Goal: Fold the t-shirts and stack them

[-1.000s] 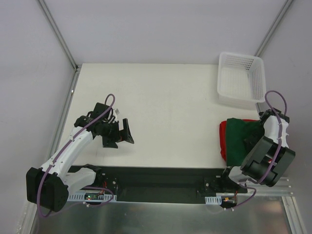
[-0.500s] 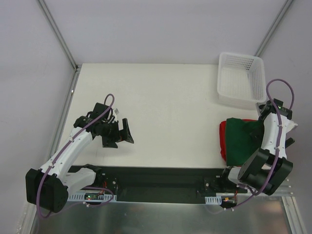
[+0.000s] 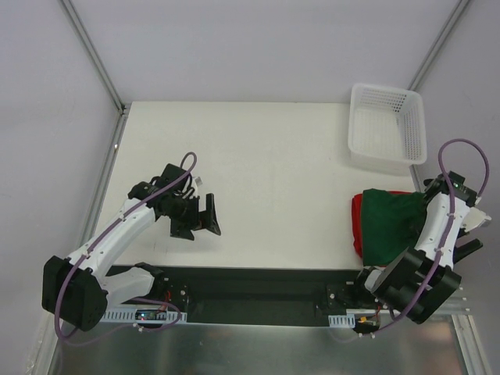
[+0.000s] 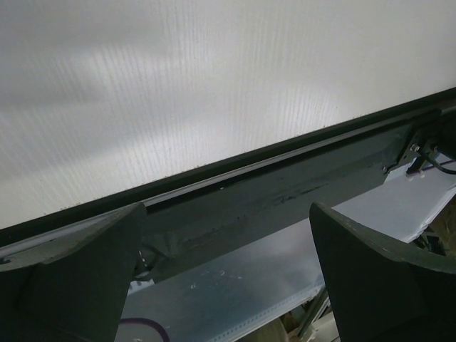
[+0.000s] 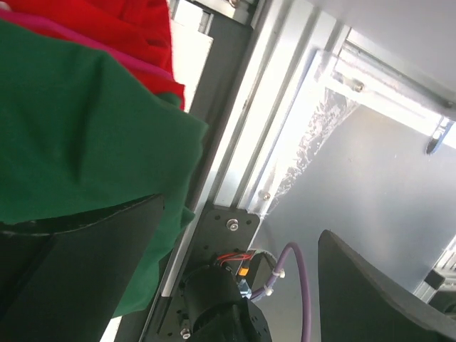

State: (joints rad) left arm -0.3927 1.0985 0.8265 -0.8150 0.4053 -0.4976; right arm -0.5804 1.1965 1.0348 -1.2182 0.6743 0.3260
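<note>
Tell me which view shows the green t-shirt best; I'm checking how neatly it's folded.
Top external: it shows nearly the whole green t-shirt lying on the red t-shirt, with the right arm covering its right side. The right wrist view shows only a close-up corner; the left wrist view shows none of it.

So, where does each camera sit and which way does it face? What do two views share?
Top external: above and behind the robot, facing down on the table; the left arm and right arm show whole.
Left wrist: on the left arm, facing the table's near edge; the open left gripper frames it.
Right wrist: on the right arm, facing the near right edge; the open right gripper frames the metal rail, and to the left is the green t-shirt lying on the red t-shirt.
Shared: top external and right wrist both show that stack.
</note>
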